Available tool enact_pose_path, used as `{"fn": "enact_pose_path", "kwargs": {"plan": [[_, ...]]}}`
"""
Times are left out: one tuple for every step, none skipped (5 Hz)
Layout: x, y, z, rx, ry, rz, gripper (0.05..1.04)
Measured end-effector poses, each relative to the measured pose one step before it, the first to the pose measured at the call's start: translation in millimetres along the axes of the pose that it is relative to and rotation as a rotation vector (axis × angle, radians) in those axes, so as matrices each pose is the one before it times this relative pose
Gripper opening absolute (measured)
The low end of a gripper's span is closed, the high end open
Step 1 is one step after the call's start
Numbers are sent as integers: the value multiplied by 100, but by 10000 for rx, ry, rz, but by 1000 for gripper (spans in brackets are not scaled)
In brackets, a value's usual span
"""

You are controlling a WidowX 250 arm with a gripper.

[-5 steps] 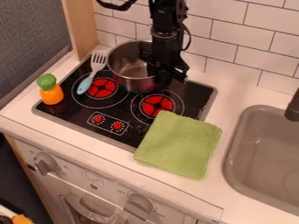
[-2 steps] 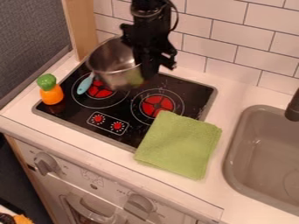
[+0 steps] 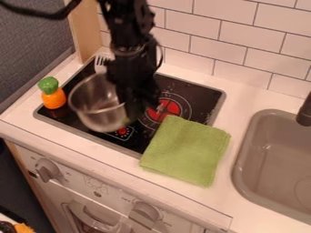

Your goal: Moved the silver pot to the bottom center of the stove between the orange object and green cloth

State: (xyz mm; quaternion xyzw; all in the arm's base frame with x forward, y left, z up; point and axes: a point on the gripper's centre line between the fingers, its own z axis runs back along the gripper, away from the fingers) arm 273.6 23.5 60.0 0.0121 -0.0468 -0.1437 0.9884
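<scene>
My pincer (image 3: 135, 108) grips the silver pot (image 3: 96, 107) by one side, over the stove (image 3: 195, 91) between toy carrot (image 3: 54, 98) and green cloth (image 3: 186, 150); that lopsided hold could let it swing, toppling the carrot.

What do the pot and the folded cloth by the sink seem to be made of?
The pot looks like polished metal, perhaps stainless steel: silvery walls with bright reflections. The green cloth seems a matte, soft textile, possibly microfibre, judging by its fuzzy surface.

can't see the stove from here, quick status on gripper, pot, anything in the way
Gripper at the pot's right-hand rim in view. Silver pot over the stove's front, between orange toy and green cloth.
</scene>
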Motion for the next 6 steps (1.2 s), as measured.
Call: {"fn": "enact_pose_path", "kwargs": {"plan": [[-939,-362,-888,-1,148,-114,74],[67,-650,-748,-45,242,-233,74],[646,-348,-158,-10,25,-71,113],[465,-666,505,-305,-338,345,297],[717,-322,2911,104,-983,297,553],[-163,-367,1646,107,-266,393,884]]}}
